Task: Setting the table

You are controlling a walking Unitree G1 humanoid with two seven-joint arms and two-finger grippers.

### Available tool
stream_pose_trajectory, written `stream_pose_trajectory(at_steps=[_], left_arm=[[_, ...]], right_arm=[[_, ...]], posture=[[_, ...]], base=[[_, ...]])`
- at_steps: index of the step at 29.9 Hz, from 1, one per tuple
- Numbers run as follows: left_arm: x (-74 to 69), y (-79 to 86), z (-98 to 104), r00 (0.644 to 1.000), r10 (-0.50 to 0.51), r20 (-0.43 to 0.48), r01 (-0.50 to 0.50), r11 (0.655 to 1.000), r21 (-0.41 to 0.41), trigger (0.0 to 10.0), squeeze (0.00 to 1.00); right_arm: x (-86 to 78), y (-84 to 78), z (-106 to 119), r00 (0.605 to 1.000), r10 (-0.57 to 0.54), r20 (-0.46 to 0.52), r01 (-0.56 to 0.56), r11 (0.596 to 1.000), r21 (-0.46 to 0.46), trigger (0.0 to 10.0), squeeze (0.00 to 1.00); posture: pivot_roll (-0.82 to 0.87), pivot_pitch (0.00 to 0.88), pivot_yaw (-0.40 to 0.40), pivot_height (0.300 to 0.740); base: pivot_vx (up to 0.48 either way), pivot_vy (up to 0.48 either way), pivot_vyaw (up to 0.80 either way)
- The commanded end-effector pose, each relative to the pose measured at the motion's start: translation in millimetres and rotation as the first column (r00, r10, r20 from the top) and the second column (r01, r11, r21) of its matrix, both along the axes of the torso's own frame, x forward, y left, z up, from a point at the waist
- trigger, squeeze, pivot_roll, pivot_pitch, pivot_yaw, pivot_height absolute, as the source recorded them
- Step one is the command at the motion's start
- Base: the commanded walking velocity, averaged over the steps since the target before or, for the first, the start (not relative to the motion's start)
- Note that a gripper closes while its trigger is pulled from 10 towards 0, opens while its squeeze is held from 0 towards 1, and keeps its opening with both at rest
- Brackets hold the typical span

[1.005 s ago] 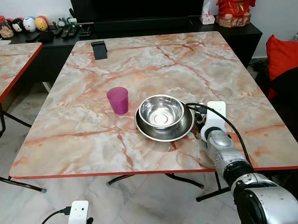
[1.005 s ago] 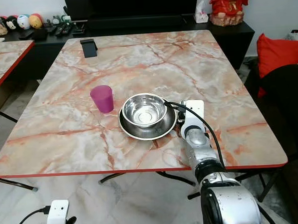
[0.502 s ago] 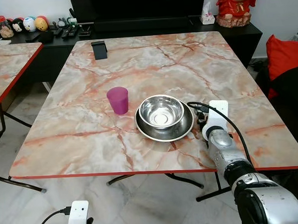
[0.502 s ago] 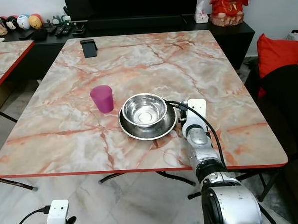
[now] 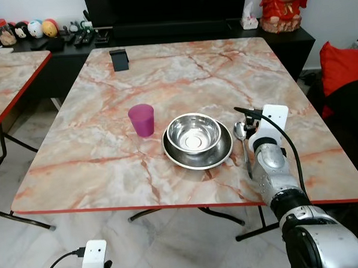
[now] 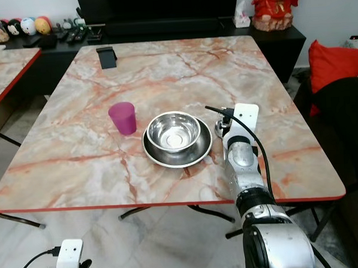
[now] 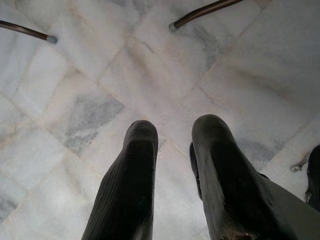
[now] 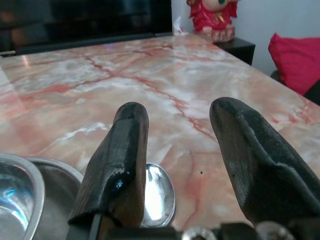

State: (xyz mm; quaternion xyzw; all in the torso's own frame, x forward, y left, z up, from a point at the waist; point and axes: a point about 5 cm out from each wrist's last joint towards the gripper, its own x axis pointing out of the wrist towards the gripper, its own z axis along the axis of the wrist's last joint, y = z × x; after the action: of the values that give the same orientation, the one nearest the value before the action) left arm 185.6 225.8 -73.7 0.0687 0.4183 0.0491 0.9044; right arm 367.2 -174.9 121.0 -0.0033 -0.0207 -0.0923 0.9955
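A steel bowl (image 5: 194, 133) sits in a steel plate (image 5: 199, 154) near the middle of the marble table (image 5: 182, 80). Left of them stands a purple cup (image 5: 141, 120). Just right of the plate a spoon (image 5: 241, 134) lies flat, handle toward the front edge. My right gripper (image 8: 180, 114) hovers open just above the spoon's bowl (image 8: 159, 194), nothing between its fingers (image 8: 127, 145). Its white wrist camera (image 5: 273, 116) stands right of the spoon. My left gripper (image 7: 175, 126) hangs low over the floor tiles, fingers apart and empty.
A black phone stand (image 5: 119, 59) stands at the table's far left. A second marble table (image 5: 8, 77) is on the left. Behind is a black console (image 5: 162, 33) with toys and a red figurine (image 5: 283, 5). A red cushion (image 5: 341, 65) lies right.
My right arm has drawn up and to the right, away from the plate's edge. The spoon it covered now shows lying on the table. Cup, bowl and plate stayed put.
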Motion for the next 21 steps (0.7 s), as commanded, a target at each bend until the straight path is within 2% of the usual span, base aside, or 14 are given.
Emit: stream_pose_trajectory(at_steps=[1, 5, 6, 8, 9, 10, 14, 21], left_arm=[[-5.3, 4.5, -1.9, 1.000, -0.004, -0.027, 0.005, 1.000, 0.018, 10.0, 0.00], [-6.2, 5.2, -2.1, 1.000, -0.003, -0.027, 0.004, 1.000, 0.021, 10.0, 0.00], [-6.2, 5.2, -2.1, 1.000, -0.003, -0.027, 0.004, 1.000, 0.021, 10.0, 0.00], [-6.5, 6.0, -2.0, 1.000, -0.002, -0.027, 0.003, 1.000, 0.022, 10.0, 0.00], [-6.5, 6.0, -2.0, 1.000, -0.002, -0.027, 0.003, 1.000, 0.022, 10.0, 0.00], [-6.5, 6.6, -1.8, 1.000, -0.004, -0.026, 0.004, 1.000, 0.023, 10.0, 0.00], [-5.9, 6.4, -1.4, 1.000, -0.003, -0.018, 0.003, 1.000, 0.016, 10.0, 0.00], [-4.9, 5.2, -0.9, 1.000, 0.003, -0.005, -0.003, 1.000, 0.010, 10.0, 0.00]], right_arm=[[-2.0, 3.7, 5.1, 0.999, 0.014, 0.050, -0.014, 1.000, -0.014, 10.0, 0.00], [-17.3, 5.1, 7.2, 0.987, 0.018, 0.158, -0.017, 1.000, -0.007, 10.0, 0.00], [-17.3, 5.1, 7.2, 0.987, 0.018, 0.158, -0.017, 1.000, -0.007, 10.0, 0.00], [-29.8, 5.5, 10.7, 0.974, 0.018, 0.224, -0.015, 1.000, -0.018, 10.0, 0.00], [-29.8, 5.5, 10.7, 0.974, 0.018, 0.224, -0.015, 1.000, -0.018, 10.0, 0.00], [-44.8, 6.8, 14.3, 0.963, 0.022, 0.270, -0.011, 0.999, -0.041, 10.0, 0.00], [-54.1, 6.3, 13.0, 0.964, 0.017, 0.267, -0.003, 0.999, -0.053, 10.0, 0.00], [-58.2, 8.7, 6.6, 0.971, 0.010, 0.238, 0.001, 0.999, -0.045, 10.0, 0.00]], posture=[[-0.01, 0.019, 0.013, 0.740], [-0.01, 0.020, 0.011, 0.740], [-0.01, 0.020, 0.011, 0.740], [-0.02, 0.022, 0.013, 0.740], [-0.02, 0.022, 0.013, 0.740], [-0.02, 0.018, 0.010, 0.740], [-0.03, 0.009, 0.007, 0.740], [-0.02, 0.000, -0.003, 0.740]], base=[[0.000, 0.000, 0.00], [0.000, 0.000, 0.00], [0.000, 0.000, 0.00], [0.000, 0.000, 0.00], [0.000, 0.000, 0.00], [0.000, 0.000, 0.00], [0.000, 0.000, 0.00], [0.000, 0.000, 0.00]])
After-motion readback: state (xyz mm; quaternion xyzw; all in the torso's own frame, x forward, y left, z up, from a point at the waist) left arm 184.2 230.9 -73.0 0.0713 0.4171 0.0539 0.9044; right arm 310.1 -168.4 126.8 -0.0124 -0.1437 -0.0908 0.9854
